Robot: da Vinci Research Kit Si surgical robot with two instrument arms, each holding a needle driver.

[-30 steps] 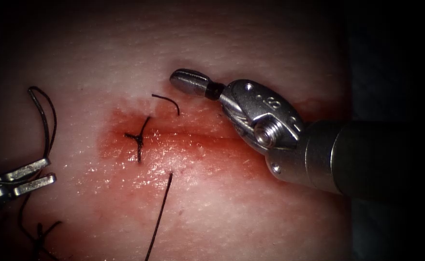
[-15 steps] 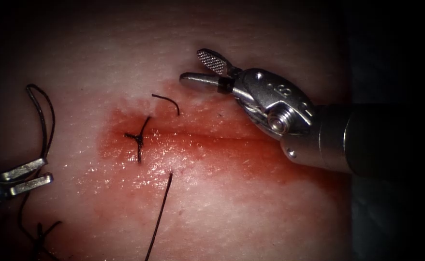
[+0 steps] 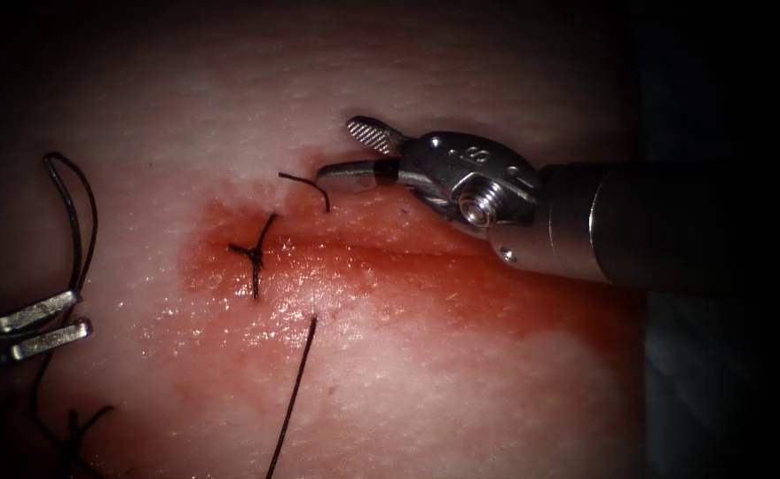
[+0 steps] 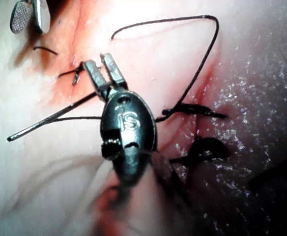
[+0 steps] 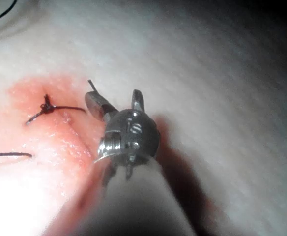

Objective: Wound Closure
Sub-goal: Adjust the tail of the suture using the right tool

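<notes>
While its jaws are standing about half open and gripping nothing, the right tool (image 3: 341, 149) is hovering with its lower jaw tip just beside a short dark curved piece (image 3: 305, 184). That piece is sticking out of the tissue (image 3: 452, 381) above the cut (image 3: 363, 251), near the tied knot (image 3: 252, 255). Needle tip or cut thread end: cannot tell.

Judgement: if thread, it is light, limp and slick with red fluid (image 3: 514, 306), so gripping just behind the free end looks best.

Left tool (image 3: 81, 312) is waiting well apart at left, jaws slightly parted, visibly clamping nothing. A thread loop (image 3: 74, 213) is running past it.
</notes>
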